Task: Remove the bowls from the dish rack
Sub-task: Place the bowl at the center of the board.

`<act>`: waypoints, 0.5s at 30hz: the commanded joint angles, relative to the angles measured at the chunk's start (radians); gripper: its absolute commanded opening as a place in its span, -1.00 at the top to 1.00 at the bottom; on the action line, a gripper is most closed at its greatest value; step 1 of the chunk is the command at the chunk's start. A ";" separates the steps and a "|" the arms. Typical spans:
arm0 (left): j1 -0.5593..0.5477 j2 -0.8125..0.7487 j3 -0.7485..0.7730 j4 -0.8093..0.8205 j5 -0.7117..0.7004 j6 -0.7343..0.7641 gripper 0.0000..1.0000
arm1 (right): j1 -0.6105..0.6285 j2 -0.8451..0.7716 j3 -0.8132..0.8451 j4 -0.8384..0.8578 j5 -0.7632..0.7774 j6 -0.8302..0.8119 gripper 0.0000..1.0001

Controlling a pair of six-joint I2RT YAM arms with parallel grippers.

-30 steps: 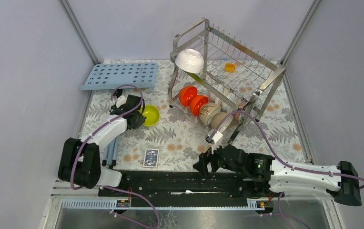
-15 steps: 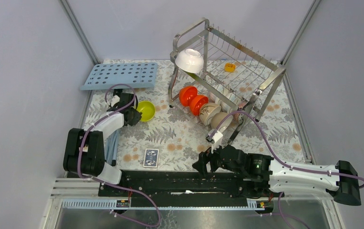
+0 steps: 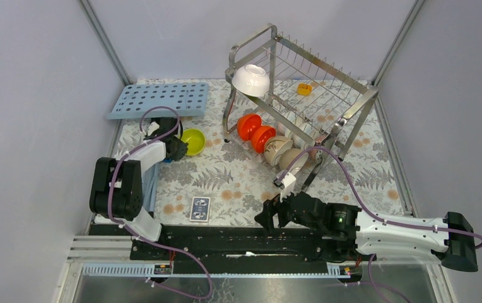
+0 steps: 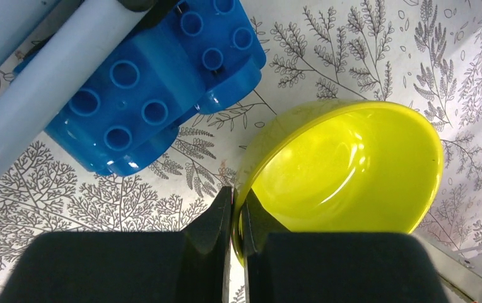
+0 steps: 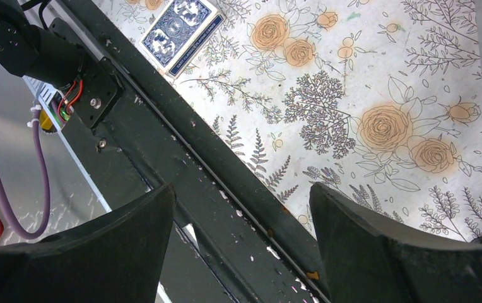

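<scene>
The yellow-green bowl [image 3: 193, 141] hangs tilted just over the mat at the left, and my left gripper [image 3: 176, 148] is shut on its rim. The left wrist view shows that bowl [image 4: 352, 170] with its near rim pinched in the left gripper [image 4: 237, 202]. The steel dish rack [image 3: 228, 113] stands at the back right. A white bowl [image 3: 251, 80] rests on its upper tier. Two orange-red bowls [image 3: 248, 125] and two beige bowls [image 3: 278, 148] stand on edge in the lower tier. My right gripper [image 3: 270, 218] stays open and empty over the near rail [image 5: 241, 214].
A light-blue perforated tray [image 3: 159, 100] lies at the back left. A blue studded block [image 4: 156, 95] sits beside the held bowl. A card deck [image 3: 200, 209] lies near the front edge. A small yellow-orange block [image 3: 304, 88] sits behind the rack. A black rail [image 5: 182, 170] runs along the near edge.
My left gripper has carried the yellow-green bowl a little farther back and left, and the arm has folded in. The right arm has not moved.
</scene>
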 commanded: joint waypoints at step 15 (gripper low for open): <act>0.013 0.006 0.035 0.049 0.018 0.013 0.34 | -0.001 0.037 0.038 -0.021 0.036 0.033 -0.69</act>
